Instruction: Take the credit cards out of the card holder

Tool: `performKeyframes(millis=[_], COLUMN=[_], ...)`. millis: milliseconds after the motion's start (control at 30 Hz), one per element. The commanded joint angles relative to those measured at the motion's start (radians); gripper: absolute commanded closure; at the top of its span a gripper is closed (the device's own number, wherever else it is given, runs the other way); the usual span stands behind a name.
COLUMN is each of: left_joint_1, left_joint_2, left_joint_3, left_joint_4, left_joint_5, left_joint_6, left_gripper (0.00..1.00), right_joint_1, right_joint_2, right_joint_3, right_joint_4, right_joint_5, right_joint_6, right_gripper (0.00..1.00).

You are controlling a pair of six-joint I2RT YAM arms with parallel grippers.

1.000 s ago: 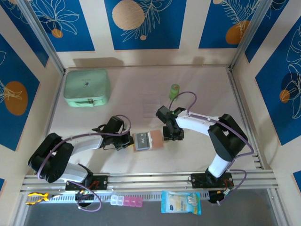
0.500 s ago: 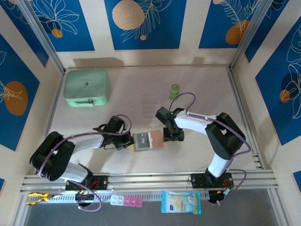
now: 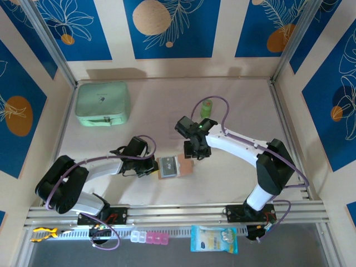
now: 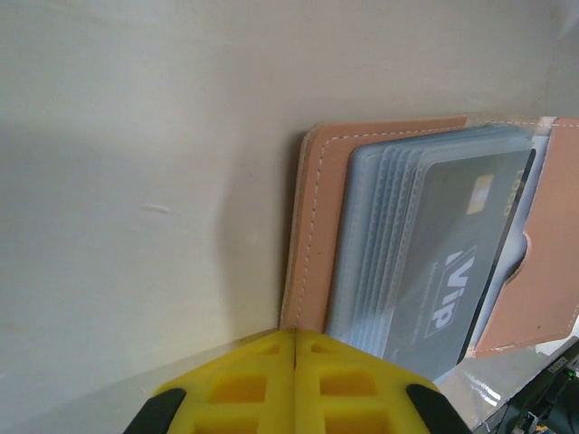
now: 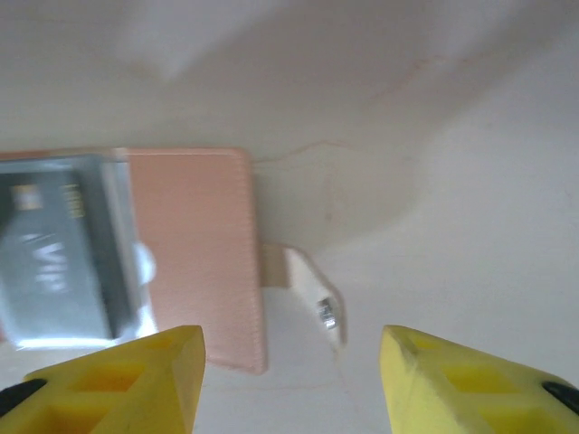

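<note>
Left jaws: clenched on the card holder (image 4: 317, 235) edge.
Right jaws: released, above the snap tab (image 5: 312, 289).
Risk: your pull on the credit cards (image 4: 452, 262) may drag the holder; the sleeves look snug.

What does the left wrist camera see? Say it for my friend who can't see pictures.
An open tan-pink card holder lies on a pale table, its clear pockets holding a grey card printed VIP. At the picture's bottom edge, the left gripper has its yellow jaws shut on the holder's near corner.
</note>
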Motion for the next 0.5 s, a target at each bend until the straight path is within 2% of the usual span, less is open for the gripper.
performKeyframes(millis=[0, 133, 300, 467], left_joint_1=[-0.001, -0.001, -0.001, -0.001], left_joint_2=[0.005, 0.010, 0.015, 0.016], left_joint_3=[0.007, 0.012, 0.011, 0.012], left_joint_4=[-0.031, -0.039, -0.043, -0.046], left_joint_5=[-0.018, -0.022, -0.022, -0.021], left_joint_6=[0.021, 0.022, 0.024, 0.025], left_gripper=[0.99, 0.98, 0.99, 0.99], right_joint_1=[0.041, 0.063, 0.052, 0.033], right_joint_2=[0.037, 0.108, 0.186, 0.231], right_joint_3=[0.068, 0.089, 0.080, 0.050], right_joint_4=[-0.041, -0.011, -0.008, -0.004], right_joint_5=[-0.029, -0.069, -0.054, -0.032], right_joint_6=[0.013, 0.007, 0.006, 0.008], right_gripper=[0.48, 0.48, 0.46, 0.35])
